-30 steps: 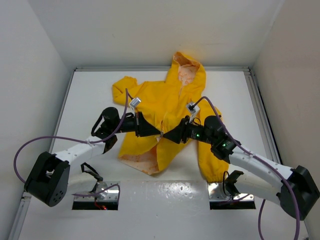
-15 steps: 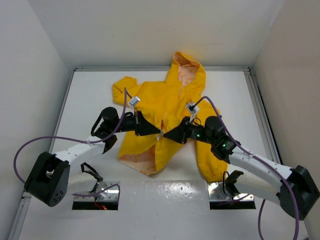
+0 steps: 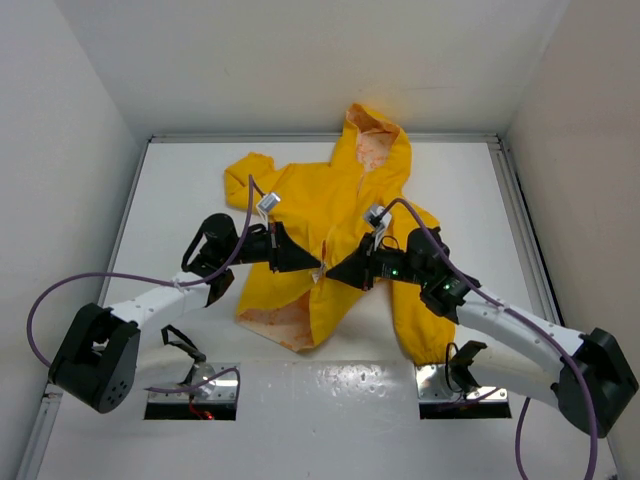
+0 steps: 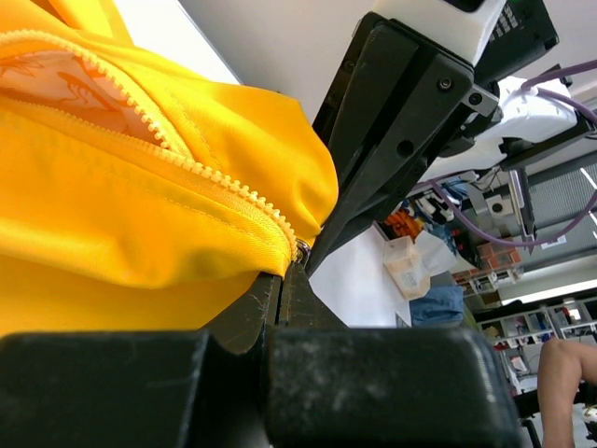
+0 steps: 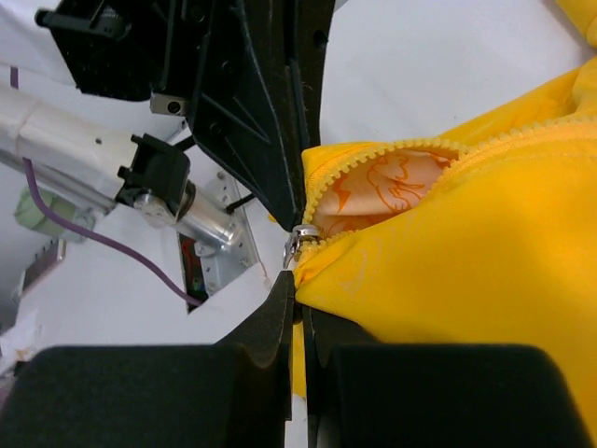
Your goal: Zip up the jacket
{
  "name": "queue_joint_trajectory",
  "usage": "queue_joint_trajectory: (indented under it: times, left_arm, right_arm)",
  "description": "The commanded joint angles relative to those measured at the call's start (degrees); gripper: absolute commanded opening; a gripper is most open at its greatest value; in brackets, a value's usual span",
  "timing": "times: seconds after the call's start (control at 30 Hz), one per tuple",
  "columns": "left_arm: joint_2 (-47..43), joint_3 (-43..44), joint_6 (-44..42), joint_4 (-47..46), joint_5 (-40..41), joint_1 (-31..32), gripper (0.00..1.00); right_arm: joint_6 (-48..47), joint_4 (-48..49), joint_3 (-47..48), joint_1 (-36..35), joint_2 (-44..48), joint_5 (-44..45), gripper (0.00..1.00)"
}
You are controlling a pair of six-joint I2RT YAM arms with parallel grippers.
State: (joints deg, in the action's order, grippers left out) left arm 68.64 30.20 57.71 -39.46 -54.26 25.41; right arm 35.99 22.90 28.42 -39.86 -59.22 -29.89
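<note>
Evidently soft, light and slippery, the jacket (image 3: 335, 195) lies spread on the table (image 3: 470, 200), hood toward its far edge, with the left gripper (image 3: 318, 267) and right gripper (image 3: 329, 275) both pinched shut on its limp front edges, so the slider tab (image 5: 294, 245) wants a firm hold.

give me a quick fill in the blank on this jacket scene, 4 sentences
1. The jacket is ___ in colour.
2. The left gripper and right gripper meet tip to tip at the jacket's ___.
3. The lining bears an ___ print.
4. The hood lies toward the table's ___ edge.

Missing words: yellow; zipper; orange; far
</note>
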Motion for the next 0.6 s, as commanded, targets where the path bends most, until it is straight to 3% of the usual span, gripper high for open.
queue_joint_trajectory:
  times: [0.0, 0.33, 0.47, 0.5, 0.57]
  left_arm:
    - [0.1, 4.3, 1.1, -5.5, 1.4, 0.1, 0.0]
    - [0.6, 5.9, 3.5, -6.8, 1.4, 0.6, 0.0]
    - [0.6, 5.9, 4.0, -7.4, 1.4, 0.6, 0.0]
    - [0.6, 5.3, 4.0, -7.4, 1.4, 0.6, 0.0]
    - [0.1, 5.3, 4.0, -8.0, 1.4, 0.6, 0.0]
  right_arm:
    - [-6.5, -2.9, 3.2, -1.1, -0.8, -8.5, 0.0]
    - [-15.1, -11.9, 5.2, -1.2, -0.3, -12.1, 0.0]
    - [-13.4, -10.1, 4.2, -0.3, 0.4, -10.9, 0.0]
    - [-12.5, -9.3, 3.7, 0.6, 0.4, -10.5, 0.1]
    - [-7.2, -5.1, 2.9, 1.6, 0.8, -10.1, 0.17]
